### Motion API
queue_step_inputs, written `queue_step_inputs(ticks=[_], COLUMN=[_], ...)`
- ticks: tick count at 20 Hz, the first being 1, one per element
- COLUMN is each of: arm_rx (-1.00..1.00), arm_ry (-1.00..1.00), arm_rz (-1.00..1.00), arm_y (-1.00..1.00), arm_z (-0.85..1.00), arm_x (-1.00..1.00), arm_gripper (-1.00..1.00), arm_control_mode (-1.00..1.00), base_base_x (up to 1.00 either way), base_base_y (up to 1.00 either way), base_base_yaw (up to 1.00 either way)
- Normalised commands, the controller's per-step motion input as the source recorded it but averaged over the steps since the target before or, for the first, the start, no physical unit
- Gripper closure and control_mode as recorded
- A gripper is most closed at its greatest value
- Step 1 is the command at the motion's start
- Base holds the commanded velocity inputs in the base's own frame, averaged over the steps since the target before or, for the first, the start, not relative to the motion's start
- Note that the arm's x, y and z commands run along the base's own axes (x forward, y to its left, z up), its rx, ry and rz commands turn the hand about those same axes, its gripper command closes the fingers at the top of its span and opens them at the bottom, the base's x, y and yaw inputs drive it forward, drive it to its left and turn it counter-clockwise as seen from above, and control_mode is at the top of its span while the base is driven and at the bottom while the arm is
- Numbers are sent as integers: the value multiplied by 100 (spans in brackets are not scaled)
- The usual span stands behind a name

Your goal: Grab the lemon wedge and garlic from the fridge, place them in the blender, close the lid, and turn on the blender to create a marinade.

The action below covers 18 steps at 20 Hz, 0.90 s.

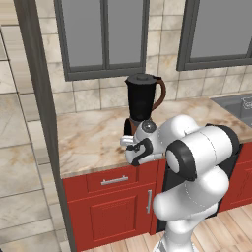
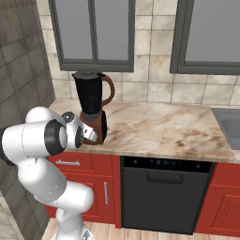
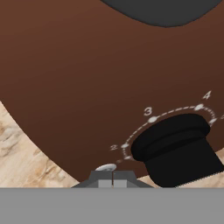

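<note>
Your blender point(image 1: 142, 101) stands upright on the table point(image 1: 93, 138), long axis vertical, handle at three o'clock. Your hand point(image 3: 113, 178), fully closed and empty, faces its dial point(image 3: 177, 146).

Black-jarred blender point(image 2: 92, 105) on veined beige marble counter point(image 2: 159, 126)

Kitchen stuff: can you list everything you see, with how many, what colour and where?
blender: one, black jar, brown handle and base, on the counter by the wall
lid: one, dark grey, on top of the jar
dial: one, black, on the blender base, numbers around it
counter: one, beige marble, over the cabinets
cabinets: several, red, below the counter
dishwasher: one, black, between cabinets
sink: one, grey, at the counter's right end
windows: two, grey frames, above the counter
gripper: one, shut, at the blender base beside the dial
</note>
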Motion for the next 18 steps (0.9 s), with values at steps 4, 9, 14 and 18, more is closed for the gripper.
queue_step_inputs(ticks=[4,9,14,18], arm_rx=[0,0,0,0], arm_ry=[0,0,0,0], arm_rz=[0,0,0,0], arm_y=[0,0,0,0], arm_z=[-4,-20,-25,-37], arm_x=[6,0,0,0], arm_gripper=[100,100,100,100], arm_control_mode=[-100,-100,-100,-100], base_base_x=[0,0,0,0], base_base_y=[0,0,0,0], base_base_yaw=[0,0,0,0])
